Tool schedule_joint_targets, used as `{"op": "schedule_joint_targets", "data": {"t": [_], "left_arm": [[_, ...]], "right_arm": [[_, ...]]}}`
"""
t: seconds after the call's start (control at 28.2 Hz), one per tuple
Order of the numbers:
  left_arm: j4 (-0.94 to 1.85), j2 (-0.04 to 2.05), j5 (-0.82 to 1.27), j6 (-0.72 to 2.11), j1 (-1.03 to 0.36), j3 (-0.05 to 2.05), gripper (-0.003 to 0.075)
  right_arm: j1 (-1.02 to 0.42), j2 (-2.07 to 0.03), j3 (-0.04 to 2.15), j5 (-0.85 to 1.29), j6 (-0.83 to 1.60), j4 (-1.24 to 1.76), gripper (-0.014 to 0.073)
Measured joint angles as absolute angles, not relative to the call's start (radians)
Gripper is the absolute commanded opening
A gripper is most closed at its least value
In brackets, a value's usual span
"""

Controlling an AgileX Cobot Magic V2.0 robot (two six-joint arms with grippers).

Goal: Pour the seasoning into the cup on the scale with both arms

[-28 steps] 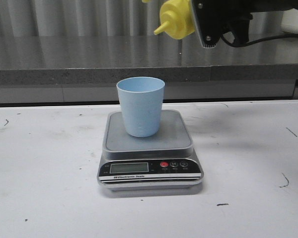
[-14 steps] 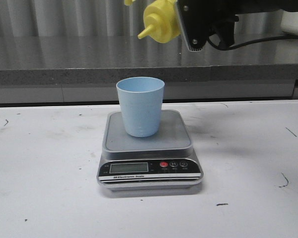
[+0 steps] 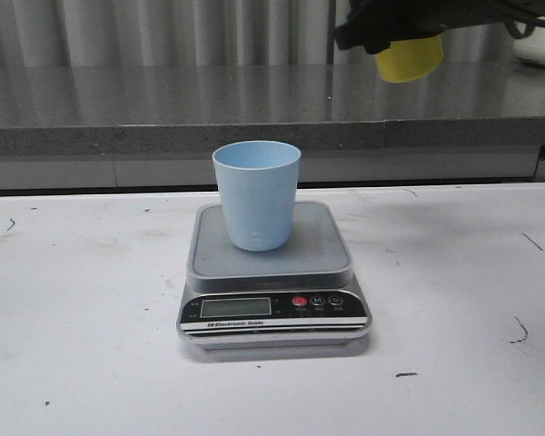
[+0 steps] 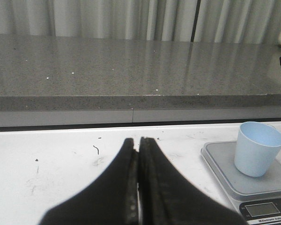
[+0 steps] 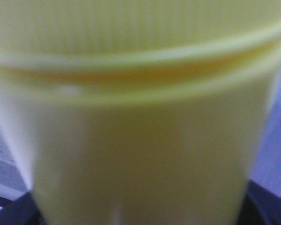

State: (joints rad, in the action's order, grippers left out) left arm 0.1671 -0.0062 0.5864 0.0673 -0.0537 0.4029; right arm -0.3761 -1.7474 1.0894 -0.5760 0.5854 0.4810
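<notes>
**Meanwhile, bottle held high and right of the cup**

Meanwhile I have the seasoning [image 3: 409,57] clamped in the right gripper [image 3: 386,27], high at the far right, well apart from the cup [image 3: 257,194] standing upright on the scale [image 3: 272,277]. Its nozzle is out of sight in my front view, and the right wrist view is filled by blurred yellow plastic. I judge that tipping from this offset would spill onto the table [image 3: 82,300], missing the cup. My left gripper [image 4: 138,154], jaws pressed together on nothing, sits high to the cup's left
</notes>
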Motion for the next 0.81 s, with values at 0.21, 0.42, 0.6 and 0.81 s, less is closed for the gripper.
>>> {"op": "schedule_joint_targets", "data": {"t": [0.21, 0.42, 0.6, 0.81], "left_arm": [[0.167, -0.006, 0.586, 0.067, -0.054, 0.403, -0.002], [0.167, -0.006, 0.586, 0.067, -0.054, 0.403, -0.002], [0.167, -0.006, 0.586, 0.067, -0.054, 0.403, -0.002], [0.167, -0.006, 0.586, 0.067, -0.054, 0.403, -0.002]], "right_arm": [[-0.376, -1.747, 1.089, -0.448, 0.32, 0.601, 0.0118], [-0.376, -1.741, 1.089, -0.409, 0.3, 0.601, 0.0118], [-0.376, -1.673, 1.03, -0.381, 0.299, 0.562, 0.0117], [-0.415, -1.576, 0.761, -0.6, 0.274, 0.513, 0.0117]]}}
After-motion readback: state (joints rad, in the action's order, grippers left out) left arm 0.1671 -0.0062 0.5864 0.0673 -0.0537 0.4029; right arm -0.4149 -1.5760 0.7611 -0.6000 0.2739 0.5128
